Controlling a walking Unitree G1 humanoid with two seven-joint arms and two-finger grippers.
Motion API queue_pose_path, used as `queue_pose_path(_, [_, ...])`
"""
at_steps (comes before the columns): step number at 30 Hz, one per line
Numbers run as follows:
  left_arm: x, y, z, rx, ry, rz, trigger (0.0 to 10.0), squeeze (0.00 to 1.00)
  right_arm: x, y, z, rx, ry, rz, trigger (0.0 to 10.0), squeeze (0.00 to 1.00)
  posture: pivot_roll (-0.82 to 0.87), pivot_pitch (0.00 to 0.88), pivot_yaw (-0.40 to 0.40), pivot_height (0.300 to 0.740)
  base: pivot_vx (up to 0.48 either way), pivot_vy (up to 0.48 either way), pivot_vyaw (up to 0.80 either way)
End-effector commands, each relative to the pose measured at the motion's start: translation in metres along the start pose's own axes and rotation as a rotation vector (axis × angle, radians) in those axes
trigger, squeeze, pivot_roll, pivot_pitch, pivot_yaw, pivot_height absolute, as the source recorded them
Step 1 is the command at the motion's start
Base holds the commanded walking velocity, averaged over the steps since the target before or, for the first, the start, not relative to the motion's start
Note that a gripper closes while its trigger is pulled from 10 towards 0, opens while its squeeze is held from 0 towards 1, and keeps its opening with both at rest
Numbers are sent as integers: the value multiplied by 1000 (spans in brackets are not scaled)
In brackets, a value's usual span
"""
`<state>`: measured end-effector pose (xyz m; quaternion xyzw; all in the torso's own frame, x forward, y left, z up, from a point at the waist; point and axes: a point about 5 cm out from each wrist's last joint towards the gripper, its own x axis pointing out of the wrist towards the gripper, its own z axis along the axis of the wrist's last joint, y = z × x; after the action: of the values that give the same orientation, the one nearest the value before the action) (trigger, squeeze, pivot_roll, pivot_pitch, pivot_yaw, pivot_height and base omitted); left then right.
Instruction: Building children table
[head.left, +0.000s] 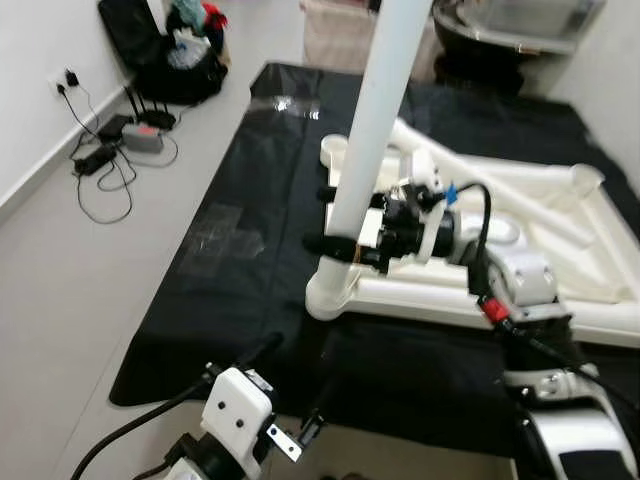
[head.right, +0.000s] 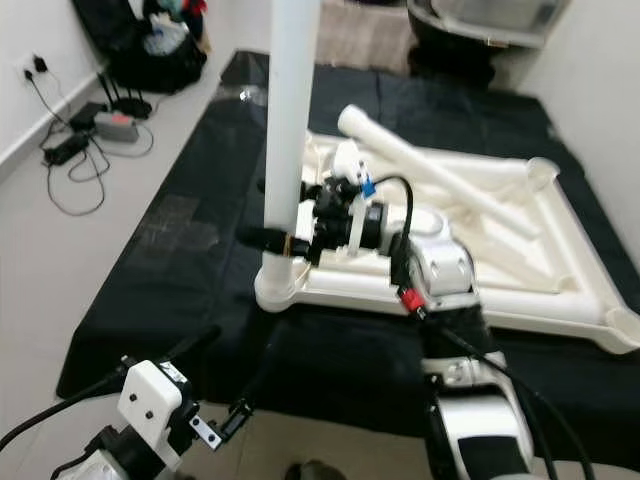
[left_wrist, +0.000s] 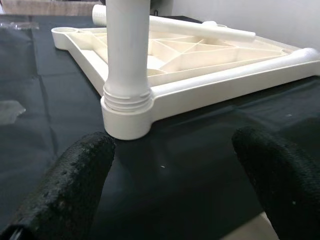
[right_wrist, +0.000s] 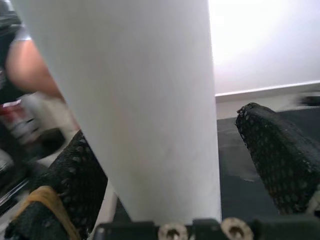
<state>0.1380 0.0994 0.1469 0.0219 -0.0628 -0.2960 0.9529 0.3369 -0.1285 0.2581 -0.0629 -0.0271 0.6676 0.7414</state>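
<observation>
A white table top (head.left: 600, 320) lies upside down on a black mat (head.left: 250, 250). A white leg (head.left: 375, 120) stands upright in its near left corner socket (left_wrist: 125, 122), with threads showing just above the socket. My right gripper (head.left: 335, 245) reaches around this leg low down; in the right wrist view the leg (right_wrist: 140, 110) sits between the fingers (right_wrist: 280, 155), one of them standing apart from it. Two more legs (head.left: 500, 175) lie loose on the table top. My left gripper (left_wrist: 175, 200) hovers open and holding nothing near the mat's front edge, facing the socket.
A router (head.left: 142, 135) and cables lie on the floor by the left wall, with dark bags (head.left: 185, 55) behind them. A dark tub (head.left: 500, 30) and a pale basket (head.left: 335, 30) stand beyond the mat. Bare floor lies left of the mat.
</observation>
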Motion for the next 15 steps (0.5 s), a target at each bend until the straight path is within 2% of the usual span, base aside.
queue_pose_path(1, [-3,-5,5,2,11,-14,8275,0,-5,0,10,-11,-10,93,10000,0,119,297,-125,740,0,0,0])
queue_pose_path(3, [-5,-7,8,0,10,-15,8196,0,-5,-2,18,-17,-21,132,10000,0,122,314,-126,740,0,0,0])
queue_pose_path(4, [-8,-11,14,-4,10,-18,8196,0,-7,-5,31,-23,-41,215,10000,0,130,338,-125,740,0,0,0])
queue_pose_path(7, [-10,-13,19,-7,10,-19,8118,0,-5,-8,44,-23,-88,255,10000,0,136,357,-124,740,0,0,0])
queue_pose_path(9, [-10,-13,19,-7,10,-19,8118,0,-5,-8,44,-23,-88,255,10000,0,136,357,-124,740,0,0,0])
queue_pose_path(10, [-11,-14,21,-9,10,-19,8118,0,-3,-11,49,-30,-109,263,6039,0,143,370,-122,740,0,0,0])
queue_pose_path(11, [-12,-14,23,-10,13,-19,8118,0,2,-12,54,-46,-131,274,0,0,151,376,-118,740,0,0,0])
queue_pose_path(15, [-15,-13,26,-11,22,-16,8078,0,6,-13,58,-57,-151,291,0,0,156,376,-114,740,0,0,0])
